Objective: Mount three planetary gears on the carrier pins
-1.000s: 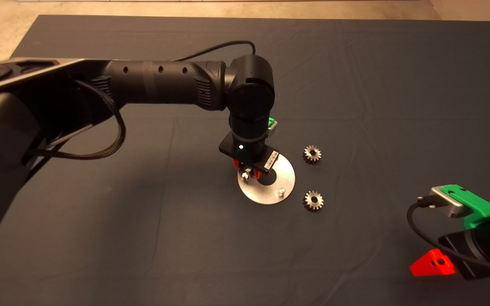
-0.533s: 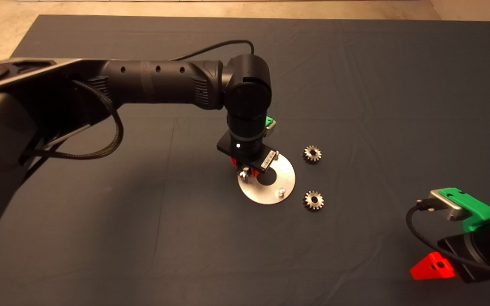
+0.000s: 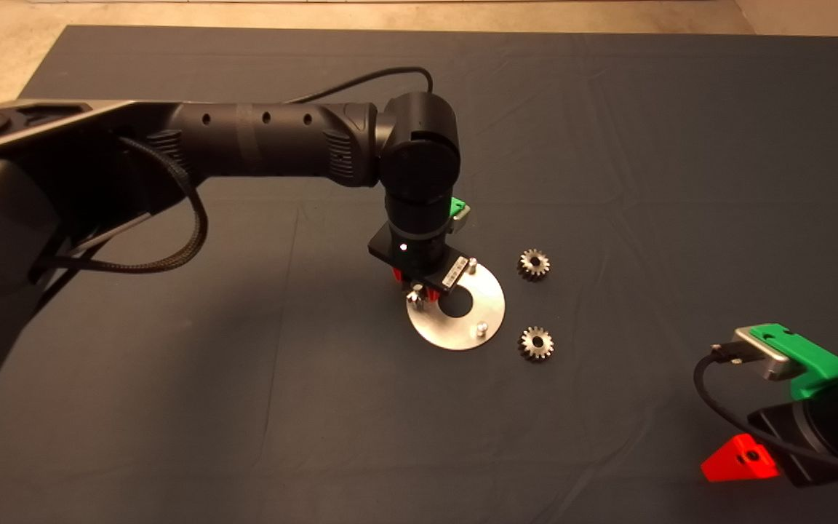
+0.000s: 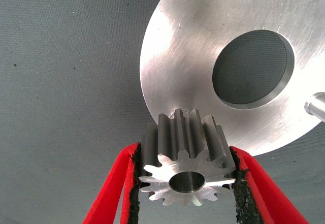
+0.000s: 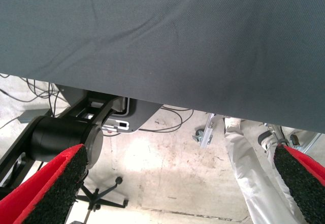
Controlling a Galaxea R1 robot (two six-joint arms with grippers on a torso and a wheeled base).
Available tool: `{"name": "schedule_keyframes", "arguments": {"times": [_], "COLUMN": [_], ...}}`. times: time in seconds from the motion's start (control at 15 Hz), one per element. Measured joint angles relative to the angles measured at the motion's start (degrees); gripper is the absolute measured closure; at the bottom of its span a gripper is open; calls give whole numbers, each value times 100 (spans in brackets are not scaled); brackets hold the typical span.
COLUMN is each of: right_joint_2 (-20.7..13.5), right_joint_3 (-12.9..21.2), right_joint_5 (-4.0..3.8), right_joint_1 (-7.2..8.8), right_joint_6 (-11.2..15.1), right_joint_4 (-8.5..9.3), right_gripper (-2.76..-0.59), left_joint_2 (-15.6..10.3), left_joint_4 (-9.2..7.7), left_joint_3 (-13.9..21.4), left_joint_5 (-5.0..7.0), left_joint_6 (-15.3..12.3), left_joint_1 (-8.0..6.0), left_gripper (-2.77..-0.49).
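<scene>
My left gripper is shut on one planetary gear, a dark-grey toothed wheel with a round bore. It holds the gear flat over the left rim of the shiny disc. In the left wrist view the gear overlaps the edge of the disc. Two carrier pins stand bare on the disc, and the third is hidden under the gripper. Two more gears lie on the mat just right of the disc. My right gripper is parked open at the lower right.
The dark mat covers the table, with bare floor past its far edge. The right wrist view shows the mat's edge, the floor beyond, a black stand and a person's leg.
The left gripper has shifted slightly left and away with the gear, staying over the disc's left rim. The right gripper has barely moved.
</scene>
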Motion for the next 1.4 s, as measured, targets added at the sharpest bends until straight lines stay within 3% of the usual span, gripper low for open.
{"name": "schedule_keyframes", "arguments": {"times": [1.4], "right_joint_2": [-68], "right_joint_3": [0], "right_joint_5": [0], "right_joint_1": [1], "right_joint_6": [-1], "right_joint_4": [2], "right_gripper": [-273], "left_joint_2": [-3], "left_joint_4": [17], "left_joint_3": [4], "left_joint_5": [0], "left_joint_6": [33], "left_joint_1": [50], "left_gripper": [-99]}}
